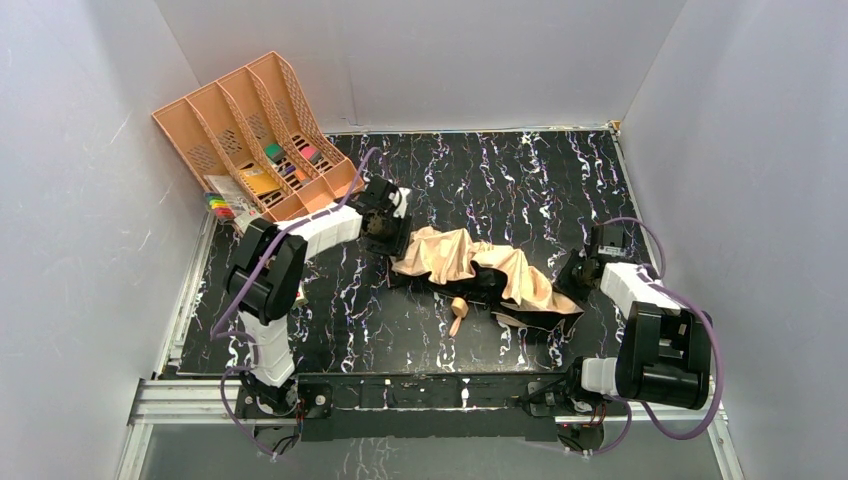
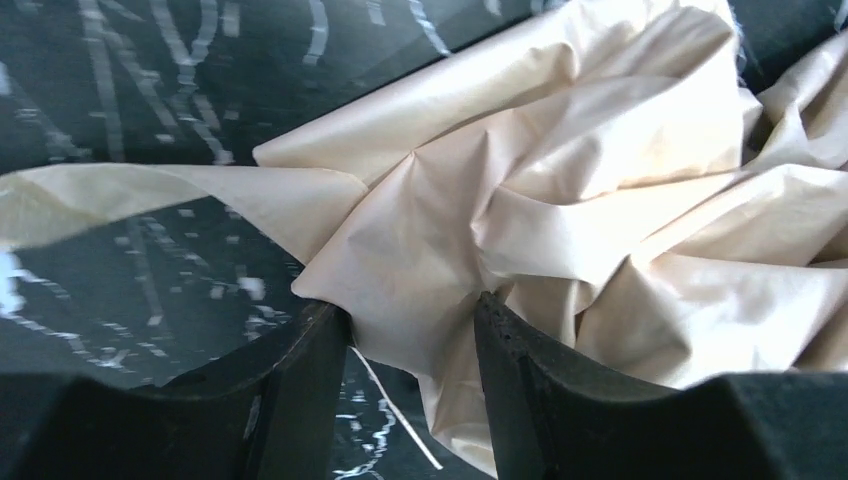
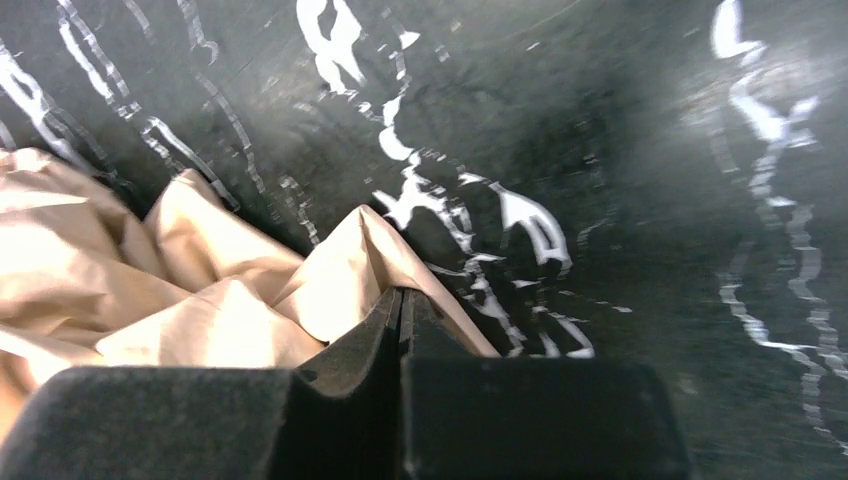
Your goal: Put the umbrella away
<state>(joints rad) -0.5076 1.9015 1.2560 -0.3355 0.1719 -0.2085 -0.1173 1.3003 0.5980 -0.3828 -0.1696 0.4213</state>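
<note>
The umbrella (image 1: 470, 262) lies unfurled in the middle of the table as crumpled tan fabric, its short tan handle (image 1: 458, 312) pointing toward the near edge. My left gripper (image 1: 383, 232) is at the fabric's left end. In the left wrist view its jaws (image 2: 410, 310) stand open, straddling a bunched fold of the umbrella (image 2: 560, 200). My right gripper (image 1: 575, 272) is at the fabric's right end. In the right wrist view its fingers (image 3: 402, 292) are pressed together on a ridge of the umbrella (image 3: 200, 300).
A peach-orange divided file tray (image 1: 200, 100) stands at the back left, with small coloured items in its slots. A packet of coloured pieces (image 1: 225, 205) lies just in front of it. Grey walls enclose the black marbled table (image 1: 500, 170) on three sides.
</note>
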